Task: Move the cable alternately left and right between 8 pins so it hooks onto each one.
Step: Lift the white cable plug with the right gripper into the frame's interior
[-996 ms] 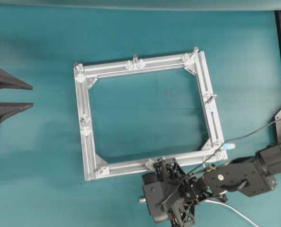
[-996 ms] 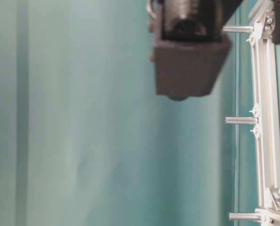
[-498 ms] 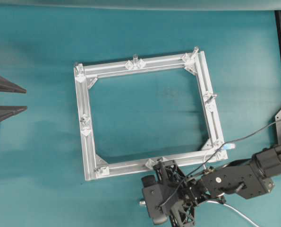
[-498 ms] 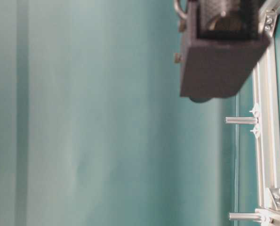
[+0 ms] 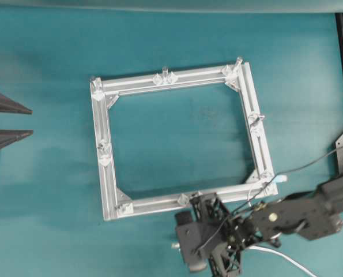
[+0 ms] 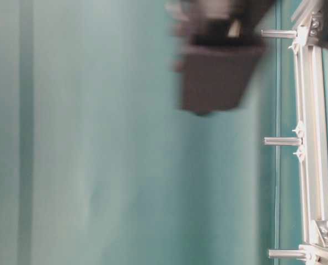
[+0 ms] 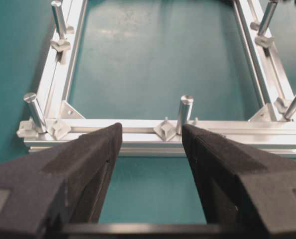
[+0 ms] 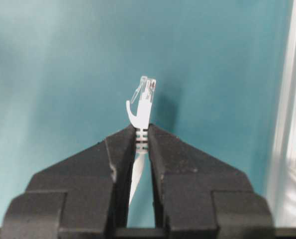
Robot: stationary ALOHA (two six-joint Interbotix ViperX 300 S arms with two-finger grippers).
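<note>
Jaws of the right gripper [image 8: 142, 137] pinch the cable [image 8: 143, 107] near its clear plug end, just outside the frame's [image 5: 177, 79] near bar; the left gripper [image 7: 151, 144] hangs spread wide. No pins [image 7: 185, 112] look hooked yet, so threading is just starting. Next, the cable must be carried to the nearest pin. The teal surface [image 5: 50, 219] beyond the frame lies bare.
</note>
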